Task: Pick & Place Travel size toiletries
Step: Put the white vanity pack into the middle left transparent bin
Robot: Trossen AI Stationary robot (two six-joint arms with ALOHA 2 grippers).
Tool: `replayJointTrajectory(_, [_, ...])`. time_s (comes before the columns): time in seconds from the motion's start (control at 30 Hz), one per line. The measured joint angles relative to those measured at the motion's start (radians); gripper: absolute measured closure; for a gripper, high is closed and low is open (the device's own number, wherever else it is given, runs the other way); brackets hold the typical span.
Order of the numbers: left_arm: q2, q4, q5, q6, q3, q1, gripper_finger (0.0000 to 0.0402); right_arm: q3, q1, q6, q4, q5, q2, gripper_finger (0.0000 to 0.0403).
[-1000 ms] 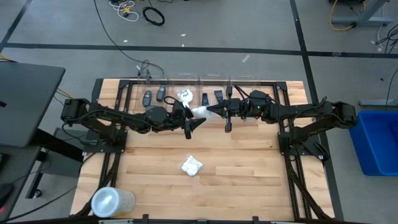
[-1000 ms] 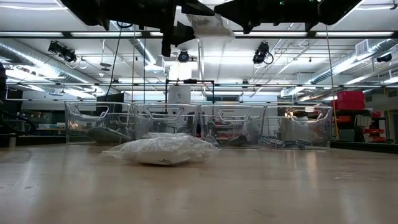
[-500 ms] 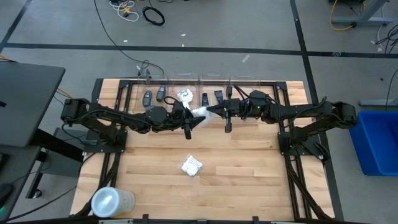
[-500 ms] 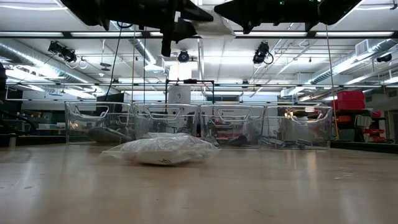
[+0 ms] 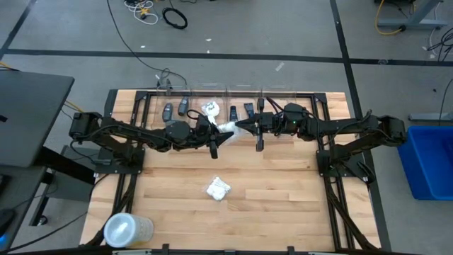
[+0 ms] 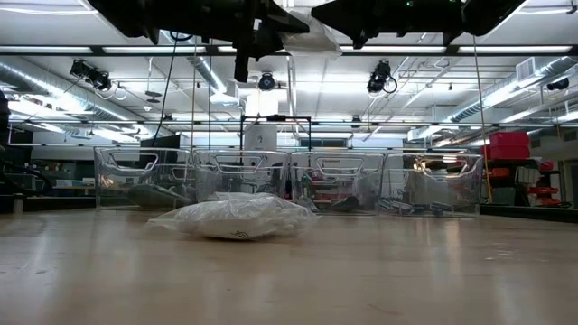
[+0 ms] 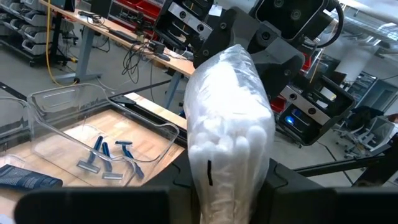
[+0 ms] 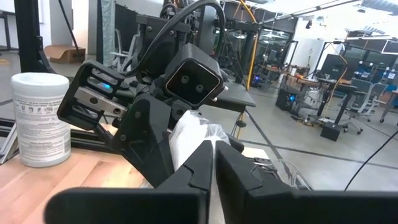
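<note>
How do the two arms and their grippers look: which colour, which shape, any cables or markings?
Both arms are black and jointed, built of rounded segments, with black cables looping near the wrists. The left gripper and the right gripper end in dark, flat, tapering fingers. In the right wrist view, the left arm's wrist carries a boxy grey camera module with two round lenses, and a small blue light glows on a block beside it.

White packet pinched between two grippers above the table

The left gripper (image 7: 229, 186) clamps one end of a white crinkly packet (image 7: 229, 118) between its two dark fingers (image 7: 283, 196), and the packet lies roughly level. At its other end sits the right gripper (image 7: 230, 37), close against it. Off to one side a clear plastic bin (image 7: 74, 99) rests on the wooden table (image 7: 62, 140) with three blue razors (image 7: 109, 158) lying in it, and a dark flat pack (image 7: 28, 176) lies nearby
</note>
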Motion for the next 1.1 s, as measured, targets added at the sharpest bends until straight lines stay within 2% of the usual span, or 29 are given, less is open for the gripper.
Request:
replayJointTrajectory(0.33, [0.0, 0.001, 0.0, 0.0, -0.001, 0.0, 0.0322, 0.0, 0.0, 0.025, 0.011, -0.008, -0.007, 0.0311])
replayJointTrajectory(0.7, [-0.009, 0.006, -0.001, 0.047, -0.001, 0.004, 0.0325, 0.0, -0.012, 0.081, -0.004, -0.008, -0.117, 0.0251])
replayJointTrajectory(0.87, [-0.035, 0.005, -0.004, 0.075, -0.001, 0.022, 0.0323, 0.0, -0.015, 0.08, -0.035, 0.02, -0.15, 0.0243])
replayJointTrajectory(1.1, [-0.065, -0.002, -0.005, 0.122, -0.001, 0.061, 0.0327, 0.0, -0.015, 0.077, -0.043, 0.072, -0.151, 0.0253])
